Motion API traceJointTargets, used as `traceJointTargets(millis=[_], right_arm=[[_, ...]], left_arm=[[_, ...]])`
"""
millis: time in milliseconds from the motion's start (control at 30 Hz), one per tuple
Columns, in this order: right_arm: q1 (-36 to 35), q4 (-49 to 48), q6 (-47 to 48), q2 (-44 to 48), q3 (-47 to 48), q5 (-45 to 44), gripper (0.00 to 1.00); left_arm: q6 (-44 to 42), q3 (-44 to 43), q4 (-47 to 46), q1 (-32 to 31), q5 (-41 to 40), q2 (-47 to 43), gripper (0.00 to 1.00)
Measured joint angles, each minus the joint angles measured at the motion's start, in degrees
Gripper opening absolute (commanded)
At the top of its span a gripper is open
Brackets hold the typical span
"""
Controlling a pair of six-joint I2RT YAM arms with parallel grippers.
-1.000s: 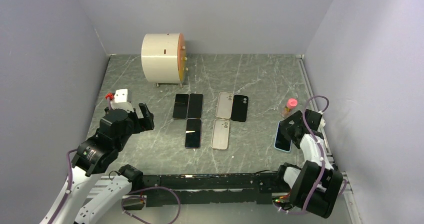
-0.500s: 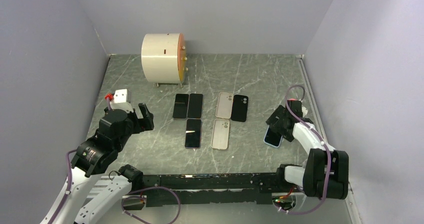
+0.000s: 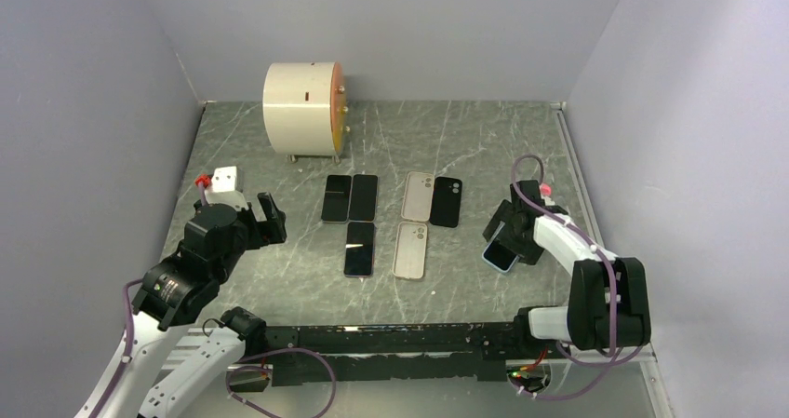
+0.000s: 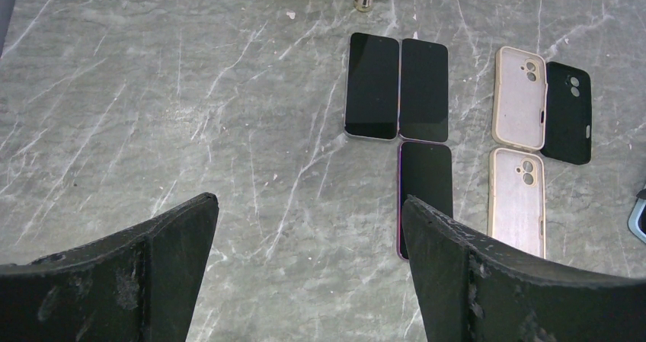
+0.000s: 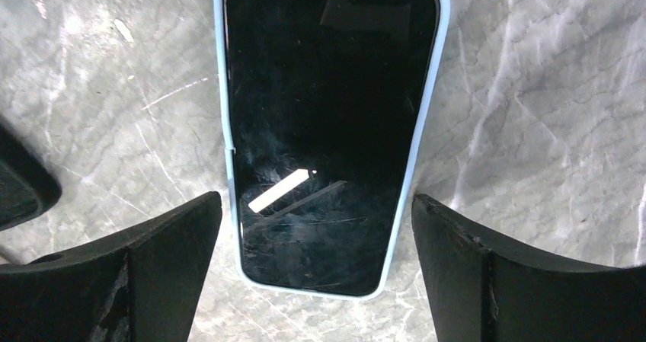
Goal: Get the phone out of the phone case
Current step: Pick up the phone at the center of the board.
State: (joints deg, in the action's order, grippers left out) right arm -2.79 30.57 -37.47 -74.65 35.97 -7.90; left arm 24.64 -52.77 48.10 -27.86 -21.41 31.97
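Directly beneath the spread, empty right gripper (image 5: 316,197) lies the phone (image 5: 327,91) in its pale-blue case (image 5: 423,129); left gripper (image 4: 308,199) likewise spread, empty.

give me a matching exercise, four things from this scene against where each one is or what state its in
1. phone in light blue case
2. black case
3. cream drum
4. left claw

A. back left of the table, on small feet
B. open, holding nothing
C. screen up between the right claw's fingers
D. right of a beige case, back row

Pairs: 1-C, 2-D, 3-A, 4-B
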Motion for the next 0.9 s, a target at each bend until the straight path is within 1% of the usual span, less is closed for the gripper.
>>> traceJointTargets(millis=[100, 267, 400, 500, 533, 633, 700, 833, 900], right_arm=[[-0.2, 1.5, 0.0, -0.9, 0.7, 0.0, 0.93], [-1.0, 2.5, 0.0, -2.3, 1.6, -1.1, 0.82], [-2.1, 3.2, -0.7, -2.4, 1.6, -2.4, 0.65], [-3.3, 3.7, -2.1, -1.6, 1.2, -2.6, 0.56], [-3.9, 3.9, -2.5, -1.0, 0.8, -2.5, 0.53], [-5.9, 5.2, -3.6, 1.2, -0.5, -2.5, 0.49], [-7.6, 6.3, -4.4, 2.7, -1.4, -2.5, 0.44], [-12.1, 7.7, -6.4, 6.3, -3.3, -2.4, 0.33], [-14.6, 8.0, -7.3, 9.0, -4.3, -2.1, 0.24]], left_arm=[[0.0, 0.0, 0.0, 0.0, 0.0, 0.0, 0.94], [0.0, 0.0, 0.0, 0.0, 0.0, 0.0, 0.94], [0.0, 0.0, 0.0, 0.0, 0.0, 0.0, 0.94], [0.0, 0.0, 0.0, 0.0, 0.0, 0.0, 0.94], [0.0, 0.0, 0.0, 0.0, 0.0, 0.0, 0.94], [0.0, 0.0, 0.0, 0.0, 0.0, 0.0, 0.94], [0.0, 0.0, 0.0, 0.0, 0.0, 0.0, 0.94], [0.0, 0.0, 0.0, 0.5, 0.2, 0.2, 0.94], [0.0, 0.0, -0.1, 1.1, 0.7, 0.2, 0.94]])
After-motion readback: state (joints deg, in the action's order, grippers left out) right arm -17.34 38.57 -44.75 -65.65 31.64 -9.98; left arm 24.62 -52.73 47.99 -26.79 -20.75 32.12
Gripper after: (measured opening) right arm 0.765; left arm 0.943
